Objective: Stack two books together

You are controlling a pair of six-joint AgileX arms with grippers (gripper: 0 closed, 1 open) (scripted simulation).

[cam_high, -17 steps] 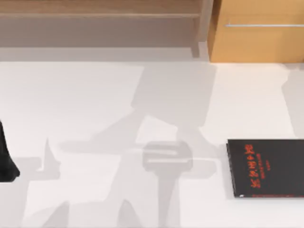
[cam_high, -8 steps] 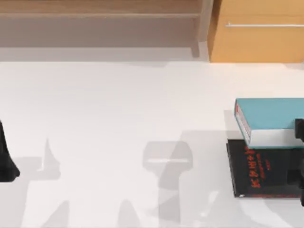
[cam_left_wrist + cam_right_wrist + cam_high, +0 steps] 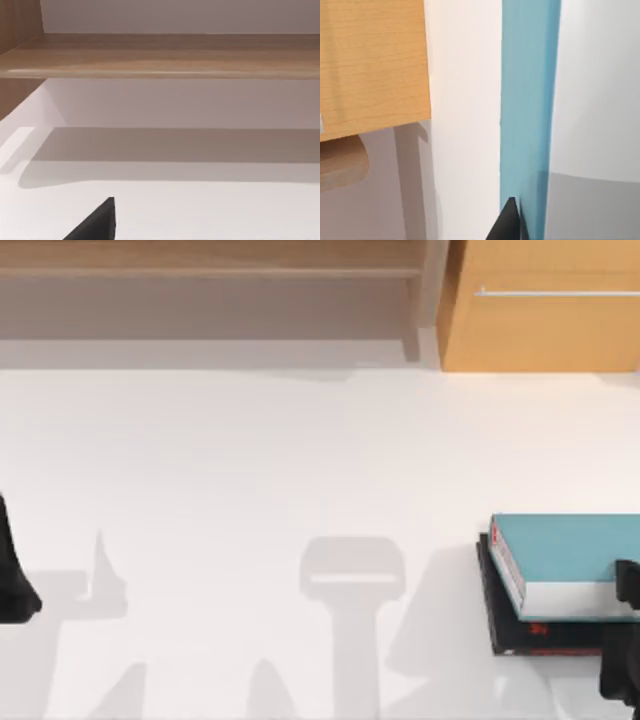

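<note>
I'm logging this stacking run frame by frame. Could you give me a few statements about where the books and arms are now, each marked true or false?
1. The teal-blue book lies over the black book. True.
2. The books sit at the table's left side. False: they are at its right side.
3. The right gripper is at the teal-blue book's white page edge. True.
4. The left gripper is beside the books. False: it is parked at the left edge.

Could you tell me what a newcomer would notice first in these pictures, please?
The teal-blue book lies over the black book at the table's right edge, with the right gripper at its near side. The left gripper sits parked at the left edge, and a wooden cabinet stands behind.
</note>
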